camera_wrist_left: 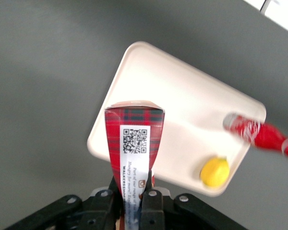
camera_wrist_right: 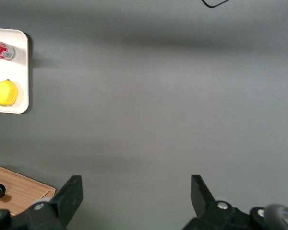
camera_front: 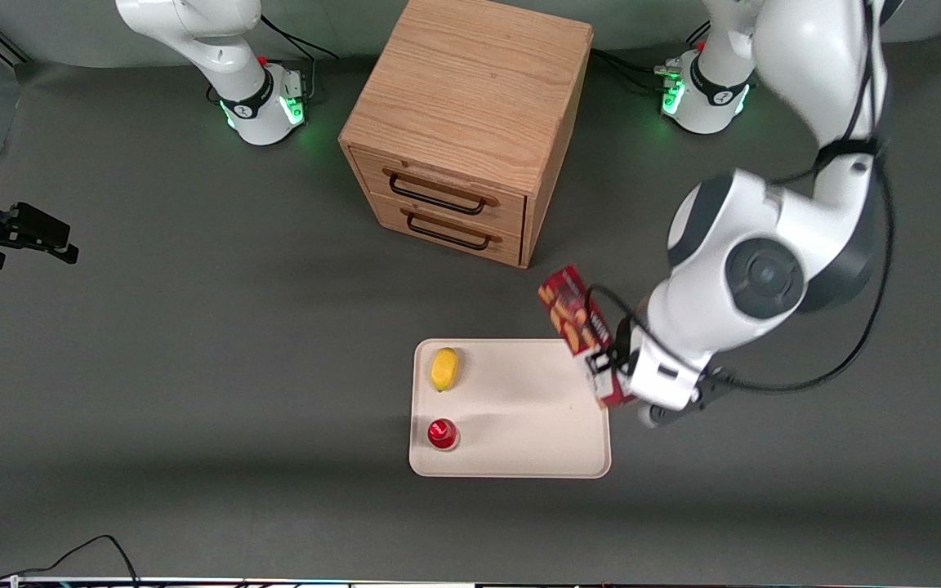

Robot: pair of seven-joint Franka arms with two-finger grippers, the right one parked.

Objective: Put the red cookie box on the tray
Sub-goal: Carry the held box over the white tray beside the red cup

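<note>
Our gripper is clamped on one end of the red cookie box, holding it in the air above the tray edge nearest the working arm's end of the worktop. The box tilts, its free end pointing up toward the wooden drawer cabinet. Our left arm bends down from its base, wrist angled toward the tray. On the tray sit a lemon and a red bottle.
</note>
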